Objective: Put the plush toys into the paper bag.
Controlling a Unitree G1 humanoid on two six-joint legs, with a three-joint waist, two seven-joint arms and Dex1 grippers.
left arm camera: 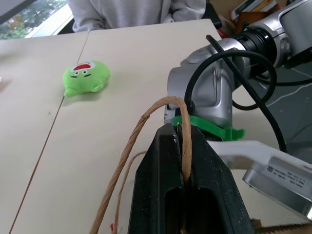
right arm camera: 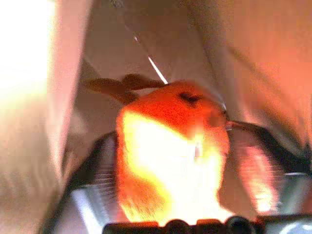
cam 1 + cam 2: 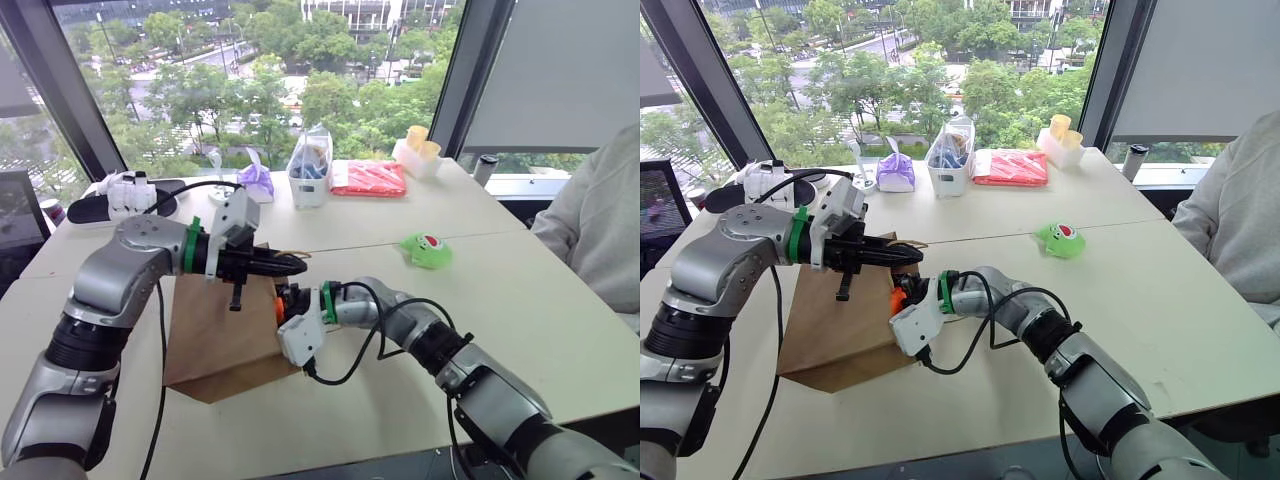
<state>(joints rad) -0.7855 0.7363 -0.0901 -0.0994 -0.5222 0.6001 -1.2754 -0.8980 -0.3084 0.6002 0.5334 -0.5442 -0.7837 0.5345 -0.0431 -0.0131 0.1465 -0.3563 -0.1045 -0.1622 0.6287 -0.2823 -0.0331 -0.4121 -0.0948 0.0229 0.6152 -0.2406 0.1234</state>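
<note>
The brown paper bag [image 3: 215, 330] stands on the table with its mouth facing right. My left gripper [image 3: 295, 265] is shut on its twisted-cord handle [image 1: 146, 119] and holds it up. At the bag's mouth is my right gripper [image 3: 285, 300]. The orange plush toy [image 2: 170, 146] sits between its fingers [image 2: 92, 161], which stand spread wider than the toy, with brown paper walls all around. A sliver of that orange toy [image 3: 898, 297] shows at the bag's edge. The green plush toy [image 3: 427, 250] lies on the table further right and back.
Along the far edge by the window stand a purple pouch [image 3: 256, 180], a clear plastic bag [image 3: 310, 165], a red packet [image 3: 368, 178], yellow cups [image 3: 420, 150] and white bottles [image 3: 130, 190]. A person's grey sleeve [image 3: 600, 220] is at the right.
</note>
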